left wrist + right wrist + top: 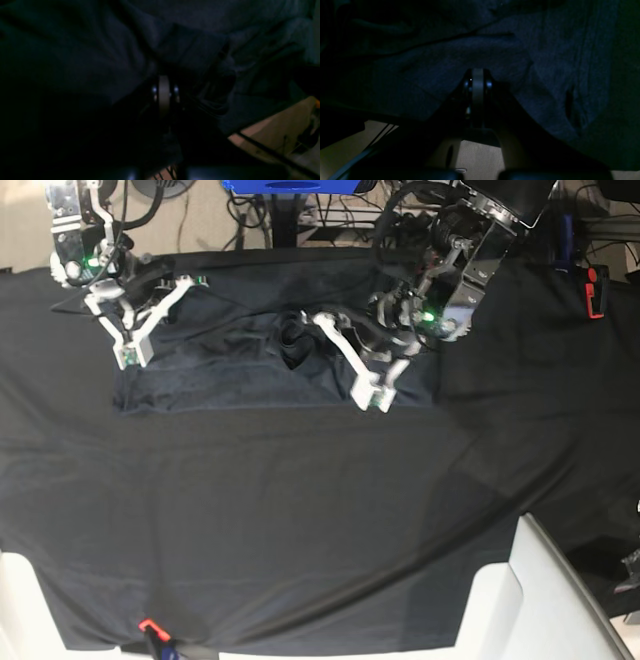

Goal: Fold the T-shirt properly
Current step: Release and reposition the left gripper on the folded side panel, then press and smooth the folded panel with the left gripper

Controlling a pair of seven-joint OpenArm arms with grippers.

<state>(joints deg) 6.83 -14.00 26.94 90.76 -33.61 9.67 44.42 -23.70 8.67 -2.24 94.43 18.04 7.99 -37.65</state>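
Bench (300, 520) is draped in one black cover cloth (250, 560); cables and gear clutter the floor behind it, and one white panel (540, 600) sticks up at the near right corner. One T-shirt (240, 370), dark slate-grey knit, lies at the far side of the bench between the two arms, bunched and creased in the middle, its near edge running fairly straight. Two tools in play. Left tool (374, 398) is down at the shirt's near right corner, jaws closed; the left wrist view shows fabric bunched right at the tips, looks pinched, too dark to confirm. Right tool (128, 358) sits at the shirt's left edge, jaws closed, knit fabric right against the tips in the right wrist view. One small red-orange clip-like item (148, 626) at the near bench edge.
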